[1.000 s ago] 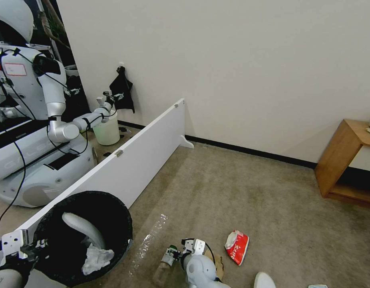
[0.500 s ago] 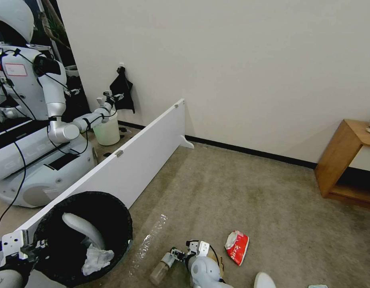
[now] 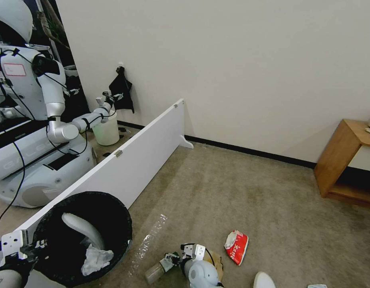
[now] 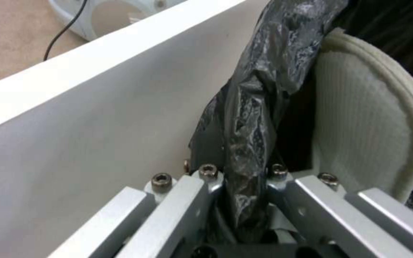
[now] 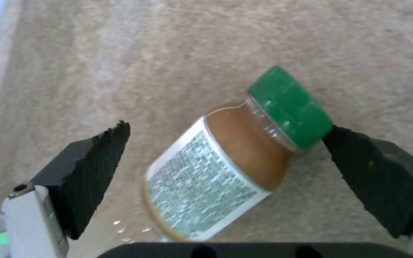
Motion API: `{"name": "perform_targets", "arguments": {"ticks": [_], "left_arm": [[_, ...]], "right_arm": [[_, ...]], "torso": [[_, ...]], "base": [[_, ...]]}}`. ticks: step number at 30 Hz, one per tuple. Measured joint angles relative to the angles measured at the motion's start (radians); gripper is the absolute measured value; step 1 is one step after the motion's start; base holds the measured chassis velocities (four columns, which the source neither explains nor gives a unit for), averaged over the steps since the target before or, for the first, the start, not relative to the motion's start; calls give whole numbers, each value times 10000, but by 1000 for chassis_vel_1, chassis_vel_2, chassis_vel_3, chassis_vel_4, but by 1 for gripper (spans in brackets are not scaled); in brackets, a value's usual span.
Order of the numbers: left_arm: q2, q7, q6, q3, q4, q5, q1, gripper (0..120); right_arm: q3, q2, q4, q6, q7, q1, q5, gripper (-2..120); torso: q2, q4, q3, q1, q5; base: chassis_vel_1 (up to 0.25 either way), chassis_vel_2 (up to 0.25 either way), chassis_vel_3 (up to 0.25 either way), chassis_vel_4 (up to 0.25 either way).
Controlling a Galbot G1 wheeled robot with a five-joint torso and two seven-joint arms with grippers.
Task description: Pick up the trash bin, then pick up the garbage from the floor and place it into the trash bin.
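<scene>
the small clear bottle (image 5: 226,168) has a white label packed with tiny print, way too fine to read, plus a ribbed green cap and brownish liquid inside. it's lying on its side on the beige carpet floor (image 3: 241,192), near the bottom edge of the head view. the right gripper (image 5: 226,157) sits low over it with its black wedge-shaped pads spread wide, the bottle between them and one pad just touching the cap. the right arm reaches down to the floor from the bottom of the head view.

the red snack packet (image 3: 236,247) lies crumpled a bit to the right of that, with white writing i can't make out. a brown paper bag (image 3: 217,262) peeks out from behind the right wrist.

the left gripper (image 4: 245,179) is pinching the crinkly black bag on the rim of the trash bin (image 3: 83,236), metal fingers pressed onto the plastic. the bin sits at the lower left, right against a long white board (image 3: 133,160), and holds a white slipper (image 4: 364,122) with a ribbed fabric look and a crumpled white tissue (image 3: 96,258).
</scene>
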Motion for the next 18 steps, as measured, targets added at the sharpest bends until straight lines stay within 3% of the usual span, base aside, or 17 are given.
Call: {"name": "perform_targets", "arguments": {"ticks": [18], "left_arm": [[64, -24, 4, -13, -20, -46, -63, 3]], "right_arm": [[-224, -3, 154, -40, 55, -39, 89, 100]], "torso": [[0, -3, 0, 0, -2]], "base": [[0, 0, 0, 0]]}}
